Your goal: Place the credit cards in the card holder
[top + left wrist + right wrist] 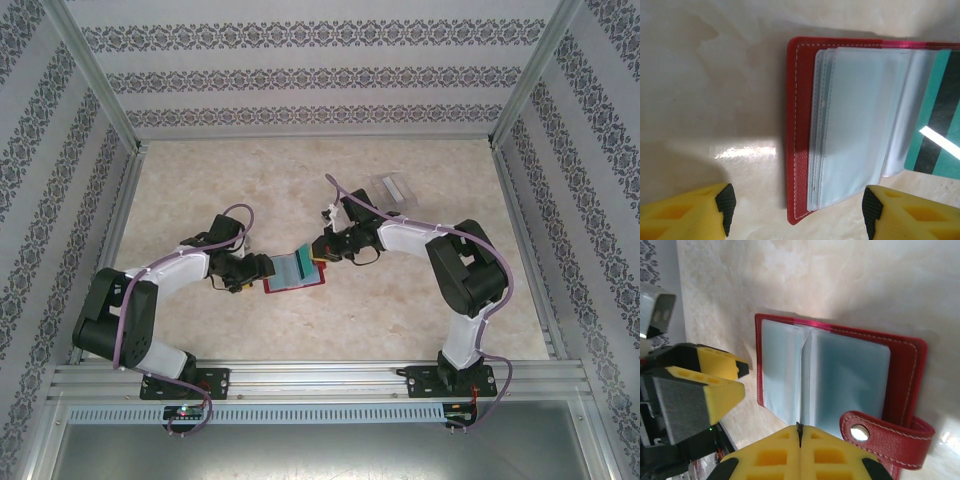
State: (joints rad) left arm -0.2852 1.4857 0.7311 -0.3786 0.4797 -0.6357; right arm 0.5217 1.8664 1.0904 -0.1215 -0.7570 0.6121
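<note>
A teal credit card with a black stripe hangs over the right side of an open red wallet that has clear sleeves. My right gripper is shut on that card, whose thin edge shows between the pads. The left gripper is open and straddles the wallet's near left corner without touching it. In the top view both grippers meet at the wallet in the middle of the table, left gripper on its left, right gripper on its right. A clear box lies far right, behind the right arm.
The wallet's red snap strap sticks out beside my right fingers. The left arm's yellow fingers are close on the left in the right wrist view. Patterned walls and metal posts enclose the beige tabletop.
</note>
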